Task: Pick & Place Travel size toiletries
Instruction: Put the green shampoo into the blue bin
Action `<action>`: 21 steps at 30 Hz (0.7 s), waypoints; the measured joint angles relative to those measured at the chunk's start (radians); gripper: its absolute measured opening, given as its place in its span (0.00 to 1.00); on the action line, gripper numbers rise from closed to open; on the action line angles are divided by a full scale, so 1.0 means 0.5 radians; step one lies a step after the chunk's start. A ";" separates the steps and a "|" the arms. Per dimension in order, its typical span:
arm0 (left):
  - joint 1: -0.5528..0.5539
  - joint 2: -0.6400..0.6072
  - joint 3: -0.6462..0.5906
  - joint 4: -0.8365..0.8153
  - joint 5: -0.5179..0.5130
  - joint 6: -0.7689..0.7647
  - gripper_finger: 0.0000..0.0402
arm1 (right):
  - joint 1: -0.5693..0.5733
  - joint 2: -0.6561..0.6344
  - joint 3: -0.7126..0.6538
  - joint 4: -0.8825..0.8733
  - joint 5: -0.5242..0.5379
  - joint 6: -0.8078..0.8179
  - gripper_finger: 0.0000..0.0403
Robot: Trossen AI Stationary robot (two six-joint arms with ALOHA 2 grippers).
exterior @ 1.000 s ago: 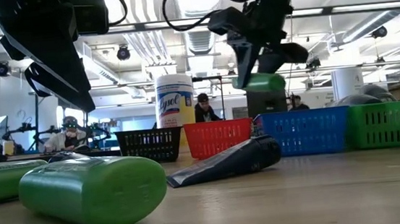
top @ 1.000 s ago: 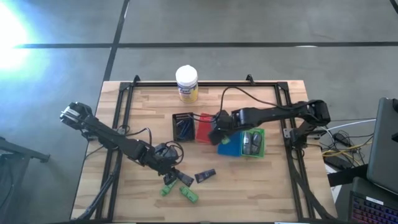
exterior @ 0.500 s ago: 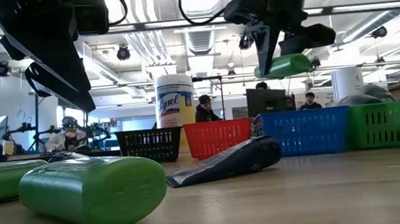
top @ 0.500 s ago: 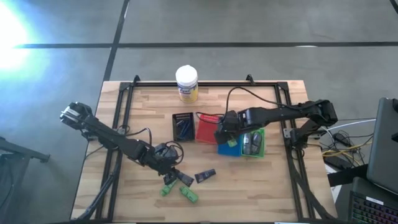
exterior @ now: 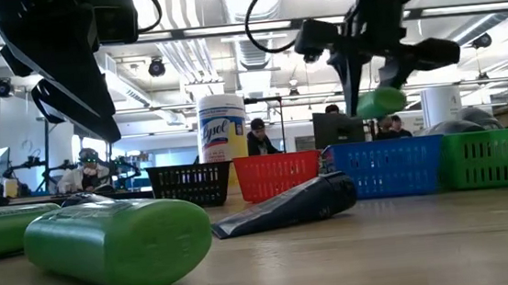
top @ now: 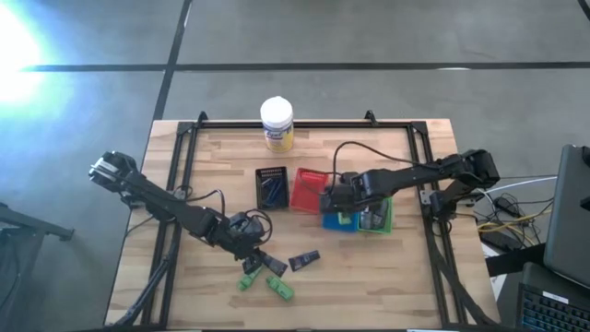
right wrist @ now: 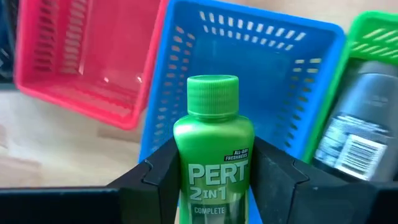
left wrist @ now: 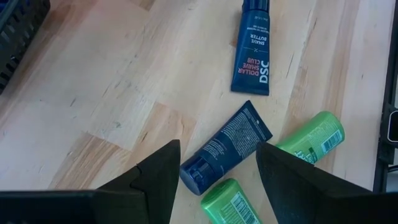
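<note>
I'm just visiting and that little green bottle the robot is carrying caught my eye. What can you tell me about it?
The green bottle is small, glossy plastic with a ribbed screw cap, printed "PERT 2in1 Complete" in white. The right gripper holds it clamped between its two dark fingers, up in the air above the blue basket, cap pointing away from the wrist. Only the fingers touch it.

You can read "PERT 2in1 COMPLETE" on the green bottle (right wrist: 212, 149), "DOLLAR SHAVE CLUB SHAVE BUTTER" on the navy tube (left wrist: 253, 48), and "Lysol" on the jar (exterior: 223, 131).
</note>
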 joint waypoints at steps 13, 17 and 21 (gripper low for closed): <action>0.000 0.000 0.000 -0.002 0.000 0.000 0.54 | 0.012 -0.001 -0.129 0.096 0.030 0.363 0.45; 0.000 0.000 0.000 -0.002 0.000 0.000 0.54 | 0.012 -0.001 -0.137 0.112 0.029 0.391 0.47; 0.000 0.000 0.000 -0.002 0.000 0.000 0.54 | 0.012 -0.001 -0.138 0.112 0.029 0.390 0.50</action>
